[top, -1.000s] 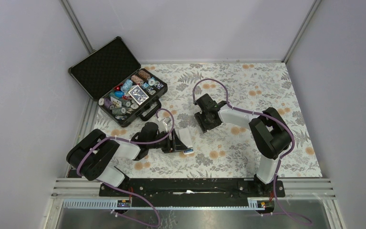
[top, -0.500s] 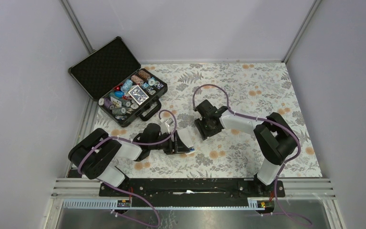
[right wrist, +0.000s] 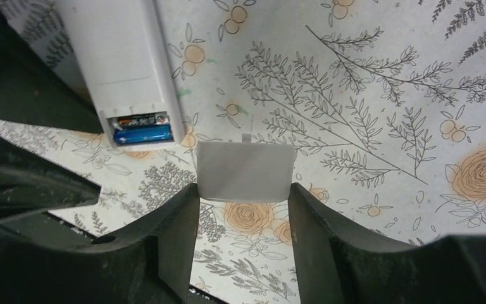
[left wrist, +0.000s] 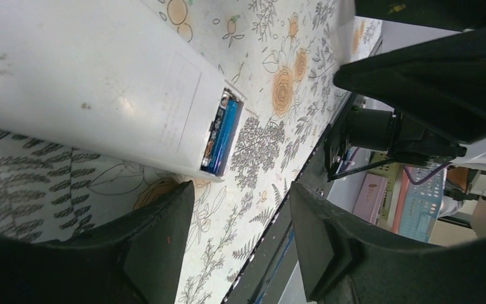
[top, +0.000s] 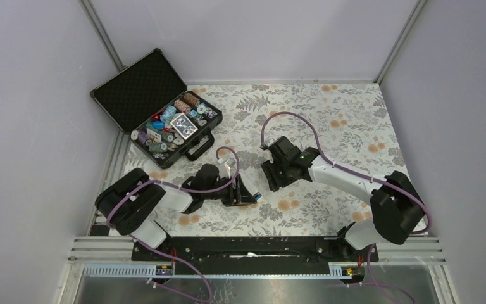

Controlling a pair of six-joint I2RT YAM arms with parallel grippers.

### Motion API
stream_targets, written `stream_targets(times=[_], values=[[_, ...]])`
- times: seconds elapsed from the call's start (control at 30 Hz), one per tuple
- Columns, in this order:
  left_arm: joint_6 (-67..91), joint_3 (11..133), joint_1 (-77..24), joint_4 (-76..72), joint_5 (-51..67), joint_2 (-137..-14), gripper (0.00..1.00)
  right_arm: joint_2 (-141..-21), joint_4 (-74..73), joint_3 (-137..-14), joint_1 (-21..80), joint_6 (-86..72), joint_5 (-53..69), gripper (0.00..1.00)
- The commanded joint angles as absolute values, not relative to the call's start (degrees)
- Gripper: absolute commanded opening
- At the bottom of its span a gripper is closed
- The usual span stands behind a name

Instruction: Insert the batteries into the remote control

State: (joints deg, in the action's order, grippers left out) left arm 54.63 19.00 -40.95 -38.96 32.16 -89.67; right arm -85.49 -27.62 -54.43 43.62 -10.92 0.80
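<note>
My right gripper (right wrist: 243, 193) is clamped on the battery cover (right wrist: 245, 166); my left gripper (left wrist: 240, 190) stands apart beside the remote control (left wrist: 88, 82), with both batteries (right wrist: 142, 128) seated.

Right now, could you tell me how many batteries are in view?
2 batteries: the blue one and the dark reddish one lie side by side in the open remote. More may be hidden.

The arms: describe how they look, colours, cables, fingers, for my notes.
Both the left arm and the right arm have white links between bulky black joints. A purple cable loops along each. The fingers are matte black, broad and wedge-shaped. No markings are legible.
</note>
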Motion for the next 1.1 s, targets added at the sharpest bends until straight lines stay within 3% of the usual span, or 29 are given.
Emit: stream_targets(times=[0.0, 0.4, 1.07], values=[[51.68, 19.82, -41.22, -33.19, 28.71, -84.74, 0.63, -82.0, -30.34, -53.97, 44.83, -9.69, 3.78, 0.32], [39.42, 21.56, -40.75, -6.24, 12.63, -63.61, 0.7, -81.35, -37.11, -58.98, 48.22, -2.7, 5.45, 0.29], [37.57, 16.73, -40.59, -1.04, 3.74, -48.8, 0.73, -98.59, -49.89, -75.6, 57.39, -5.72, -0.73, 0.26]])
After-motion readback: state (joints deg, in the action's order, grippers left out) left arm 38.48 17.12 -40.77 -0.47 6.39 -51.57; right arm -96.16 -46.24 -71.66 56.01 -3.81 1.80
